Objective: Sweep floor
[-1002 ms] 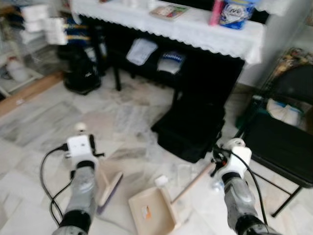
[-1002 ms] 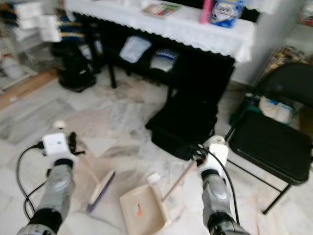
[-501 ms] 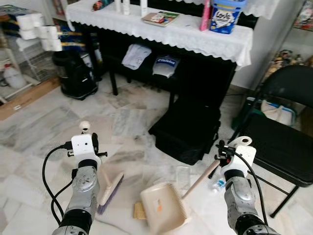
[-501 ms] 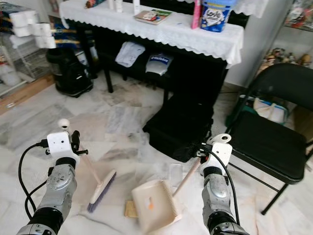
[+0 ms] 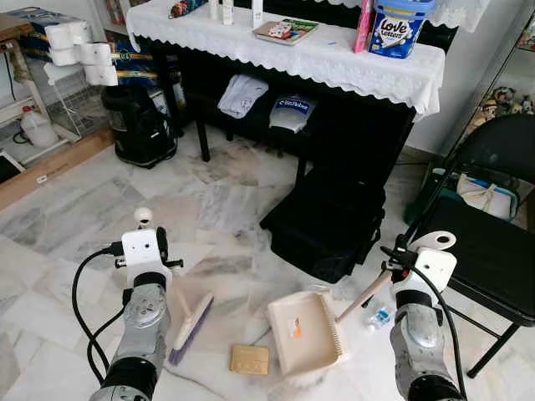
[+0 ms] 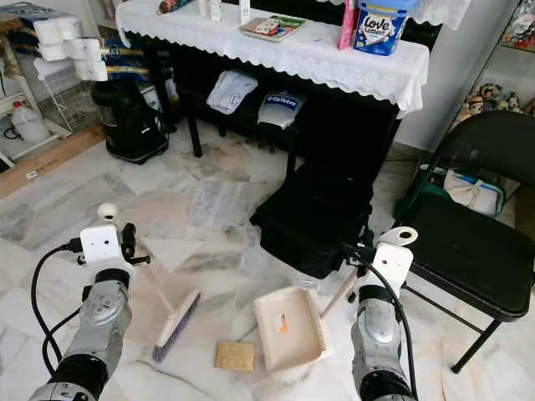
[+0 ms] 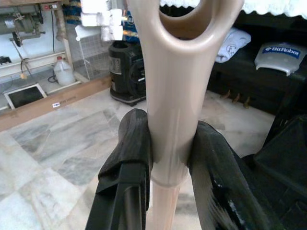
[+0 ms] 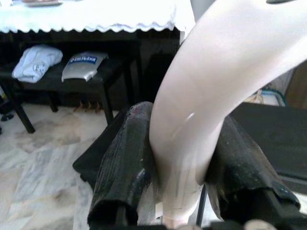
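The floor (image 5: 75, 209) was polished marble-look tile, grey-veined and faintly glossy. The dustpan (image 5: 305, 332) and the broom handle (image 7: 178, 86) looked like smooth beige plastic with a soft sheen. The broom (image 5: 191, 322) had purplish bristles. A small flat brown square (image 5: 249, 359) looked like cardboard. On the far table lay a white cloth (image 5: 334, 58) with a lace edge. The chair (image 5: 489, 251) at right had a matt black seat on thin black metal legs. The left gripper (image 7: 170, 158) had matt black, rubbery fingers (image 7: 127, 158).
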Controlling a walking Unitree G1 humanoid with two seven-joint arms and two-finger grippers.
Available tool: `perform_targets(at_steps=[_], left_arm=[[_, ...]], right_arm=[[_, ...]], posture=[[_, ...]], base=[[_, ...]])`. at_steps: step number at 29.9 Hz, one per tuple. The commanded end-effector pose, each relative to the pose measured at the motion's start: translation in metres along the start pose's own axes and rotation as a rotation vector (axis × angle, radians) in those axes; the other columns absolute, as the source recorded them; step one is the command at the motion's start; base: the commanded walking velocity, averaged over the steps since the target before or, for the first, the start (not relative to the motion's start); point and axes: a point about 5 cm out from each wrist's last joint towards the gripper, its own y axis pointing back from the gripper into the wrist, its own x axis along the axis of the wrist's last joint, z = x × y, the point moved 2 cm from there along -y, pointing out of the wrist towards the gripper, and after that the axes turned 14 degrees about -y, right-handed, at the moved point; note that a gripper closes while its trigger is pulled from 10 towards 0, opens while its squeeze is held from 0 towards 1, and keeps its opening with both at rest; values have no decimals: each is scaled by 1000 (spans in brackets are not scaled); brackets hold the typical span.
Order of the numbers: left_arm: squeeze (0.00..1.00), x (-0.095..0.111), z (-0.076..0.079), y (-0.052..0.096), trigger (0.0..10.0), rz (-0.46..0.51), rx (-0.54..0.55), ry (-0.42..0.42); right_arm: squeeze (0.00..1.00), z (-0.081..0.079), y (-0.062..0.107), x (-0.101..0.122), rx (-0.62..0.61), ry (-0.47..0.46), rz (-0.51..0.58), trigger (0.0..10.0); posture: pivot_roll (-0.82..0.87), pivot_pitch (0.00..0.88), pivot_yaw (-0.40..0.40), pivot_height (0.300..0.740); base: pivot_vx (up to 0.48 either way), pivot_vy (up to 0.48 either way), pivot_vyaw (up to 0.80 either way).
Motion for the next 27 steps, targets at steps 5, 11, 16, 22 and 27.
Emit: perform_targets(at_steps=[5,11,16,22,27], left_arm=[[0,5,-3,0,10000,31,-19,-14],[0,3,-8,2,10000,30,-20,-27],[0,2,-10,3,10000,28,-21,-32],[0,1,-11,6,10000,25,-27,-35],[0,1,-10,7,10000,21,-39,-36]], right_arm=[[0,-4,3,2,14,17,19,10000],[0,0,7,-3,-2,49,-1,10000],[0,6,8,-3,-24,70,1,10000],[0,23,12,-4,-82,107,-3,10000],[0,20,15,-10,-80,108,-21,10000]], posture=[[-8,65,3,740],[-1,93,12,740],[-2,100,13,740],[-4,117,12,740],[1,123,12,740]], base=[[0,0,0],[0,0,0],[0,0,0],[0,0,0],[0,0,0]])
